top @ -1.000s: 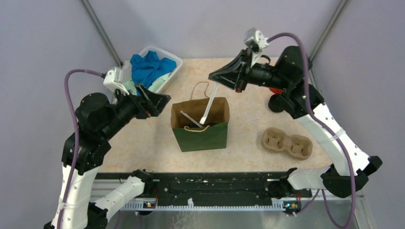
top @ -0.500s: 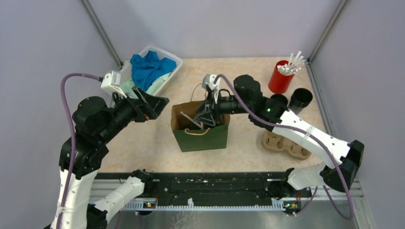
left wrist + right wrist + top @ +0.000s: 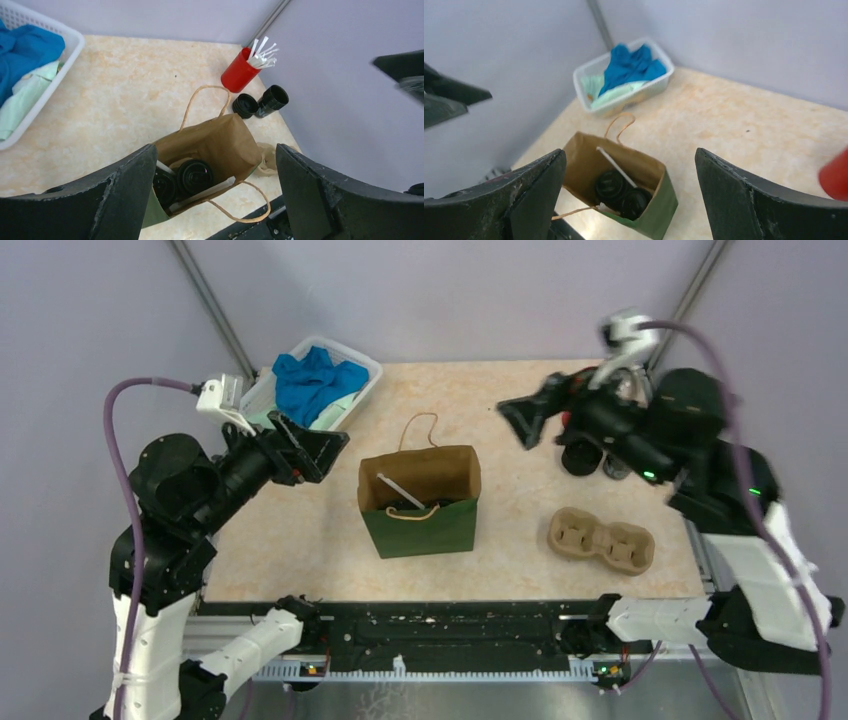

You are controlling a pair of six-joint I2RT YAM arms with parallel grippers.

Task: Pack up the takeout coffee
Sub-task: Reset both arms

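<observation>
Both open and empty: left claw [image 3: 330,452], right claw [image 3: 512,425]. Two cups [image 3: 621,192] sit in the bag [image 3: 420,515]. Reaching the loose cups [image 3: 245,105] may topple the red cup [image 3: 239,75], seemingly touching them.

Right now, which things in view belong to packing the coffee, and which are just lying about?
Job: bag; carrier; two cups inside it; two more cups beside the red cup; probably that red cup too, since a stick lies in the bag.
Lying about: basket of cloths.
</observation>
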